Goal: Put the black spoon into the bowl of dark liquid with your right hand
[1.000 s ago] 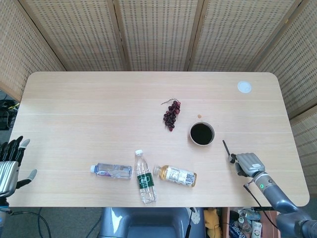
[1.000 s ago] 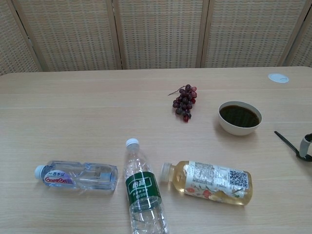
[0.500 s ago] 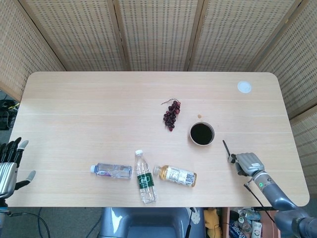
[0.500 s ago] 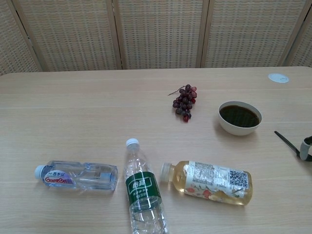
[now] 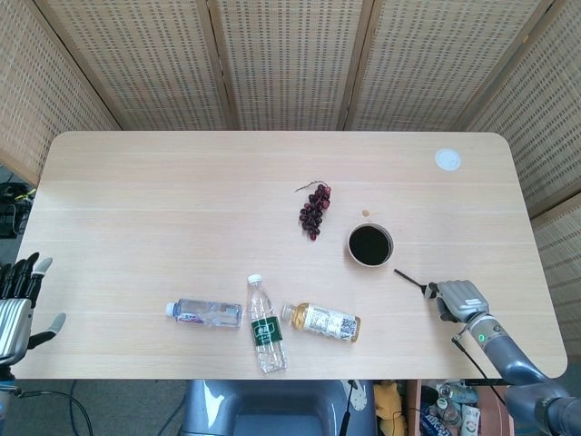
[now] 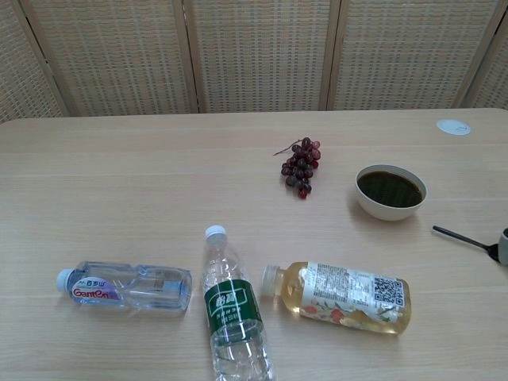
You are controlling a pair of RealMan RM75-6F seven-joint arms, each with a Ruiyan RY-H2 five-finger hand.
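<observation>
A: Head view first: where is the black spoon point(image 5: 410, 279)?

B: On the worktop point(image 5: 182, 209), just right of and below the bowl of dark liquid point(image 5: 370, 245). Its free end points toward the bowl but stays apart from it. The other end meets the right robot hand point(image 5: 457, 299), whose fingers push against it without gripping it; the chest view shows only a sliver of that hand at the frame edge.

A: So the step is the carry?

B: Not yet. Grip it first, then lift enough for the free end to clear the rim, bring it over the liquid, then lower it gently; a low sweep could knock the bowl and slosh it.

A: Anything in the way?

B: No. The grapes point(image 5: 314, 209) sit well left of the bowl, and the 3 bottles point(image 5: 265, 322) lie further off. The left robot hand point(image 5: 20, 300) waits at the worktop's left edge, fingers spread, holding nothing.
</observation>
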